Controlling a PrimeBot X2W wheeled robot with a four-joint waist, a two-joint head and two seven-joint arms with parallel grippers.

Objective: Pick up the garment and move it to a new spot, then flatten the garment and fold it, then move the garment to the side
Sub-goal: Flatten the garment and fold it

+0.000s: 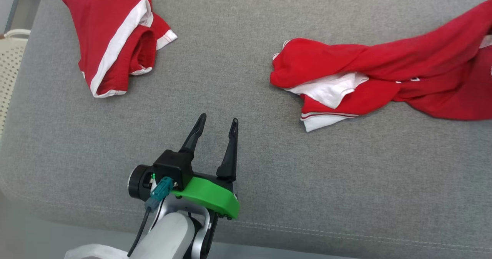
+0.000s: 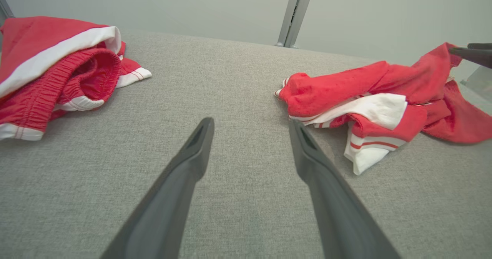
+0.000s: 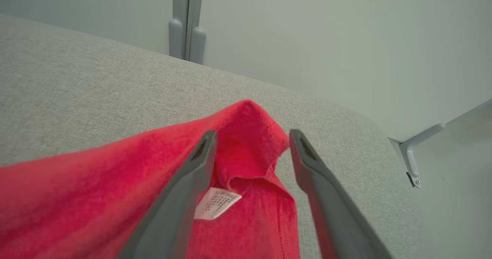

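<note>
A red garment (image 1: 369, 67) with white trim lies crumpled on the right of a grey cushion (image 1: 238, 32). It stretches from a bunched end near the middle out past the head view's right edge. White panels show on its near side, one of them crossed by thin red stripes, and the red cloth runs in long twisted folds.

We see the right gripper (image 3: 252, 133) poised over the garment's far end with its jaws apart. A raised peak of red cloth stands between the two fingers, and we cannot tell whether they touch it. A white label (image 3: 217, 203) sits on the cloth just beside one finger. From the left wrist view, that end of the garment (image 2: 346, 86) lifts toward the dark fingers (image 2: 476, 57) at the frame's right edge.

The left gripper (image 1: 218, 118) hangs above bare cushion, jaws apart and holding nothing — well apart from the garment and pointing between the two heaps.

Red shorts (image 1: 115, 40) with a white side band and a gathered waistband lie folded over at the cushion's far left.
</note>
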